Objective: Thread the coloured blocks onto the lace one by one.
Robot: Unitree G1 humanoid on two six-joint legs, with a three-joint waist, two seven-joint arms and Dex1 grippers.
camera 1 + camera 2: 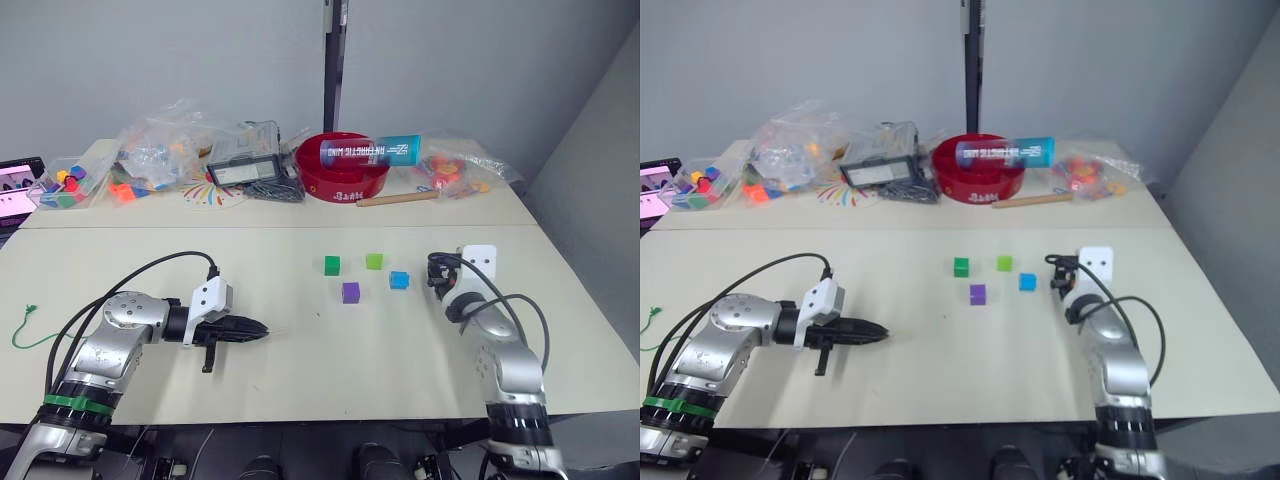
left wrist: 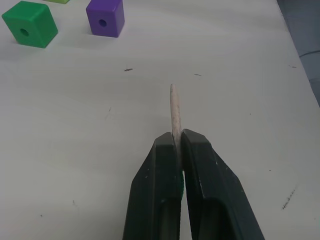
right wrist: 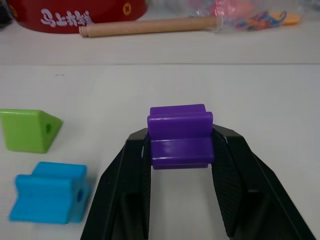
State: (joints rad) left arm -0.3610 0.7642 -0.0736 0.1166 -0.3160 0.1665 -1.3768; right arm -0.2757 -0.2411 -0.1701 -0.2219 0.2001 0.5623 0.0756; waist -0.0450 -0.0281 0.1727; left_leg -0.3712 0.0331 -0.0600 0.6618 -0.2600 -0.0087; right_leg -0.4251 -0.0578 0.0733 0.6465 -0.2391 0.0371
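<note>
At about 9 o'clock on the table, near its left edge, the knotted end of the lace (image 1: 22,325) trails off in a loose green curl, slack because only the other end matters for now. The left gripper (image 2: 176,145) is clenched on the lace's pale stiff tip (image 2: 173,107), which juts forward past the fingers like a needle; holding it this close behind the point probably keeps it rigid enough to aim. It hovers low over the table (image 1: 300,360) at roughly 7 o'clock, pointing towards the middle. The loose blocks sit in a cluster just past centre, around 1 o'clock: the dark green block (image 1: 332,265), the purple block (image 1: 350,292), the light green block (image 1: 374,261) and the blue block (image 1: 399,280), near one another but apart, so each can be picked singly. The dark green and purple ones show their holes to the left wrist view. At 3 o'clock the right gripper (image 3: 181,165) grips a second purple block (image 3: 180,136) by two opposite sides, presumably covering the bored faces. Its hole cannot be seen here. The two grippers are well apart, so nothing is threaded yet. The red bowl (image 1: 340,170) and bagged toys at 12 o'clock lie out of the way.
</note>
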